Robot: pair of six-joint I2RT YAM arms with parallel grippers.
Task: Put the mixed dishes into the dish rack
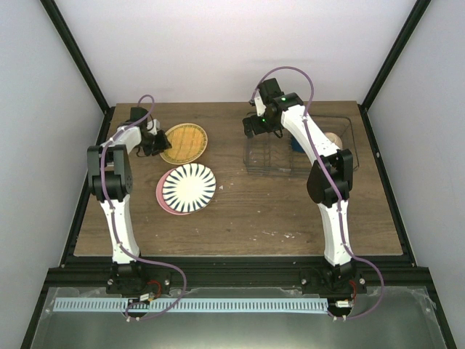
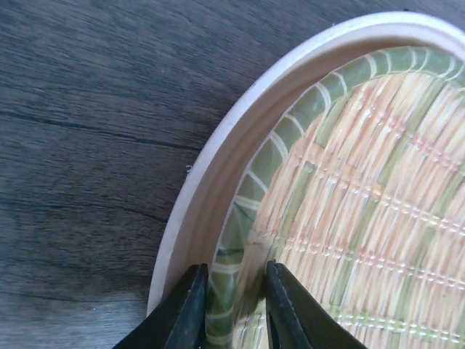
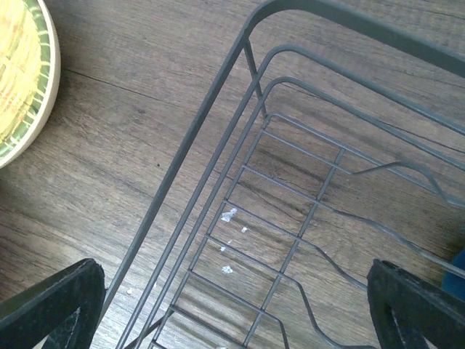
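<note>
The yellow-orange grid-patterned plate [image 1: 185, 143] lies at the back left; the left wrist view shows it close up [image 2: 363, 189]. My left gripper [image 1: 154, 143] is at its left edge, its jaws [image 2: 232, 267] closed to a narrow gap on the plate's green rim band. The white plate with black stripes [image 1: 190, 187] rests on the pink plate [image 1: 160, 195]. The dish rack [image 1: 280, 166] stands at the back right, holding the dark blue mug [image 1: 298, 143] and the cream bowl [image 1: 334, 138]. My right gripper [image 1: 254, 129] hovers open and empty over the rack's left end [image 3: 141, 227].
Black frame posts stand at the table's back corners. White walls enclose the table on three sides. The yellow plate's edge [image 3: 18, 73] lies left of the rack in the right wrist view. Small white crumbs [image 3: 228, 214] lie on the wood under the rack.
</note>
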